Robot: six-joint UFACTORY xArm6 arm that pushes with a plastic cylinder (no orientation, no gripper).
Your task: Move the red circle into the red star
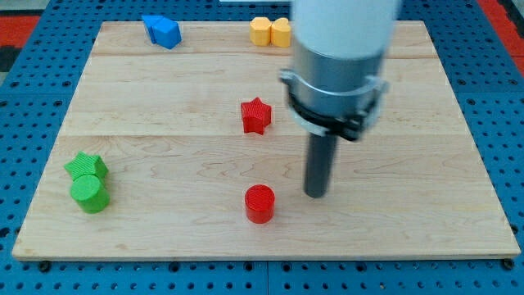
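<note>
The red circle [259, 203] is a short red cylinder standing low on the wooden board, near the view's middle. The red star [255, 115] lies above it, well apart, near the board's centre. My tip [315, 194] is the lower end of the dark rod and rests on the board to the right of the red circle, slightly higher in the view, with a clear gap between them. It is below and to the right of the red star. The arm's grey body hides the board above the rod.
A green star [85, 166] and green cylinder [89, 194] sit together at the view's left. Blue blocks [162, 31] lie at the top left, and two yellow blocks [270, 31] at the top middle. The wooden board [164, 238] rests on a blue pegboard.
</note>
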